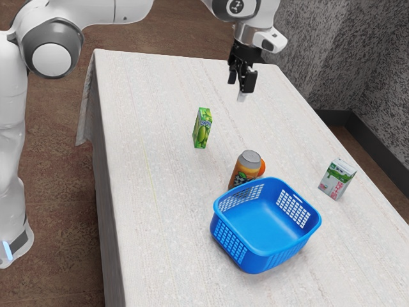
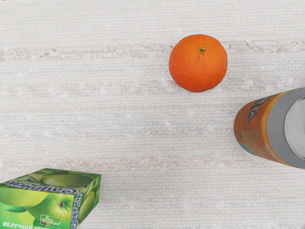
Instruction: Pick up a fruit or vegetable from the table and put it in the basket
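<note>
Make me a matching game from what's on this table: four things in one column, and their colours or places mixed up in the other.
1. Can
2. Orange
3. Basket
4. Box with apples printed on it

A. Blue, with nothing inside
B. Mostly green
C. Standing upright, with a silver top
D. Partly hidden behind the can in the exterior view

Pairs: 1-C, 2-D, 3-A, 4-B
</note>
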You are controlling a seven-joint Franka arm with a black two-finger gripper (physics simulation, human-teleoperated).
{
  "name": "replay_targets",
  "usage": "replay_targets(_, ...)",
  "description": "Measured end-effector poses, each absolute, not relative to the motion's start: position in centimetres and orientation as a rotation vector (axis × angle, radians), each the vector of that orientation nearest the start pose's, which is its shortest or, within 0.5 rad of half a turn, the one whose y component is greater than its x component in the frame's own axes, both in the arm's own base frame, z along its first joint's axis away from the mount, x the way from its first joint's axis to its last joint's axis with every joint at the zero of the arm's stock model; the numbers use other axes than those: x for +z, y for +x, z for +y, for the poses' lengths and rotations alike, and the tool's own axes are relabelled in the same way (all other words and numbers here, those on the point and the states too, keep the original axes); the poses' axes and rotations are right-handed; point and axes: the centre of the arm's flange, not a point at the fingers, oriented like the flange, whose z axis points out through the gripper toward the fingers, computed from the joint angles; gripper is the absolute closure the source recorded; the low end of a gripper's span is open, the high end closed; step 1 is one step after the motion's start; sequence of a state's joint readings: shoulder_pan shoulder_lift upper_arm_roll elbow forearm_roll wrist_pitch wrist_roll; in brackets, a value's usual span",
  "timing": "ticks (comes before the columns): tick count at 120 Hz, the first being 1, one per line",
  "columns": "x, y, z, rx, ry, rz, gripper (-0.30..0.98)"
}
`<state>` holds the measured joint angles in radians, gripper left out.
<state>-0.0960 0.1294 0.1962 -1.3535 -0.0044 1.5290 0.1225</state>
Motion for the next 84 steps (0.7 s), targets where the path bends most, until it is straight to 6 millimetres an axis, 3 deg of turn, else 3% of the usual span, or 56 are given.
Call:
replay_targets(65, 64.4, 59.2, 5.1, -0.06, -3.113, 0.138, 0.0)
replay_targets(72, 63.4, 60.0, 5.0, -0.056, -3.109, 0.149, 0.0)
replay_targets(84, 62.1, 64.0, 3.8, -0.096, -3.085, 0.195, 0.0)
